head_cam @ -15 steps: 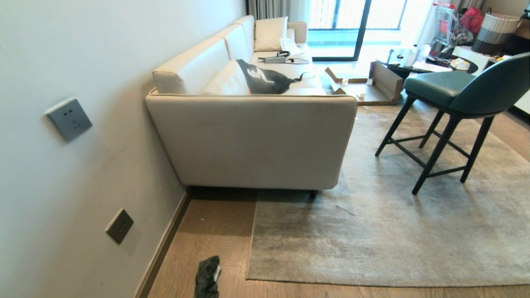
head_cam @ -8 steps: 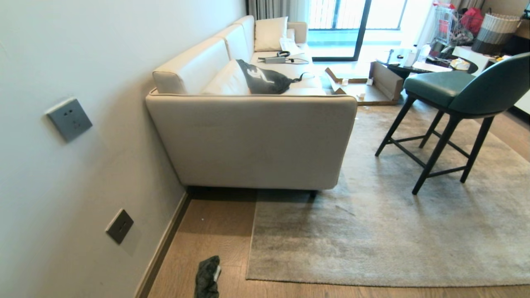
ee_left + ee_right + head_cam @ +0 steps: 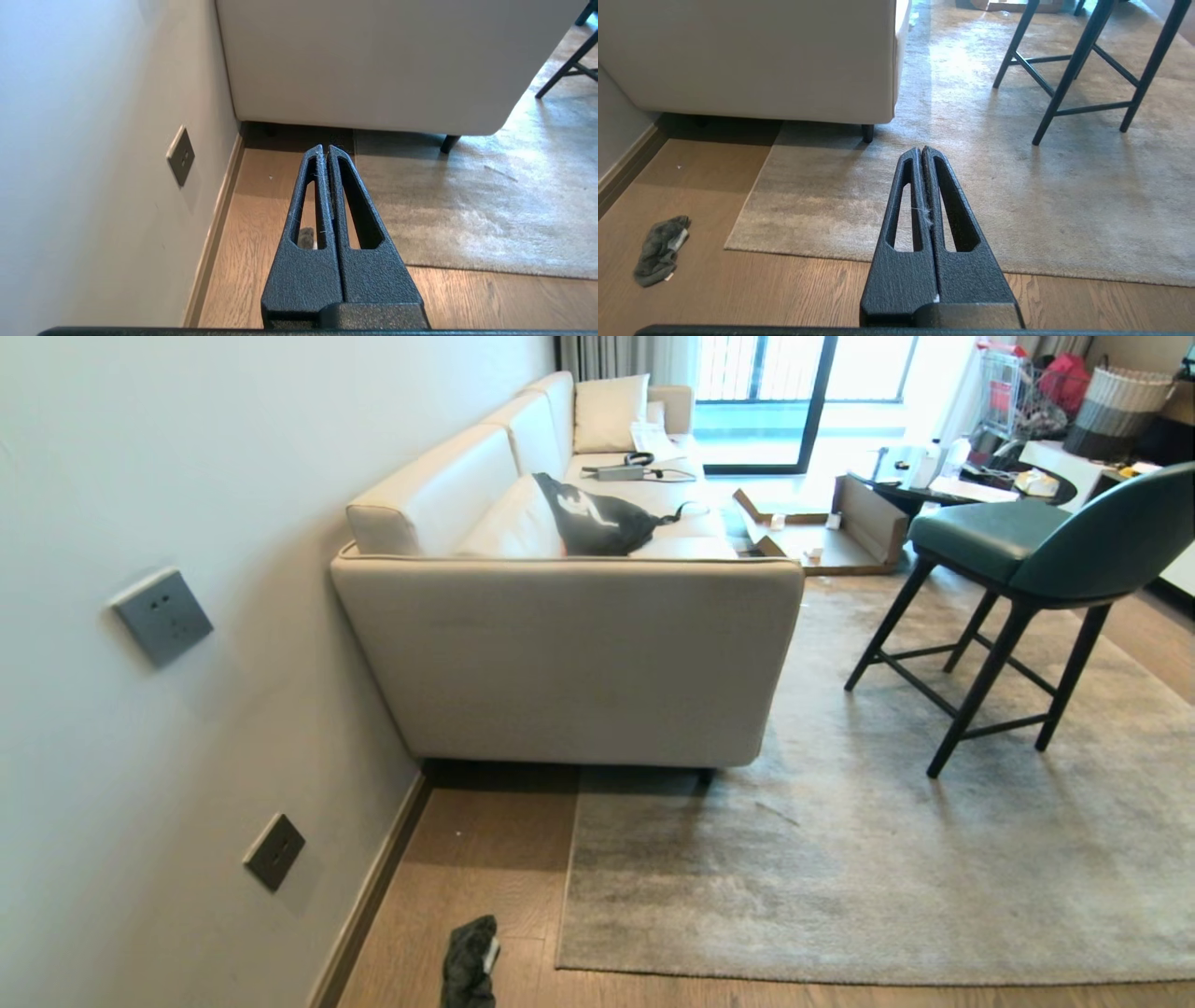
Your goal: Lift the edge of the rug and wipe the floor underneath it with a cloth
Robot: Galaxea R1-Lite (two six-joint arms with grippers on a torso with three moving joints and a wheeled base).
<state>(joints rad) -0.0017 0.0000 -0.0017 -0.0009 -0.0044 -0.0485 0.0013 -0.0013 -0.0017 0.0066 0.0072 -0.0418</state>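
Your left gripper (image 3: pixel 325 148) and right gripper (image 3: pixel 921 150) are both pressed closed, holding nothing, above the floor (image 3: pixel 485 859). The cloth (image 3: pixel 470 963) lies crumpled on the planks near the wall, just left of the rug edge (image 3: pixel 563 915), which lies flat by the sofa (image 3: pixel 569 653).

Left hand (image 3: pixel 325 148) and right hand (image 3: pixel 921 150), black textured plastic, slotted tapering fingers, perhaps lint-flecked

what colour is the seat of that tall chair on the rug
Dark green seat on black legs; the head view shows it best.
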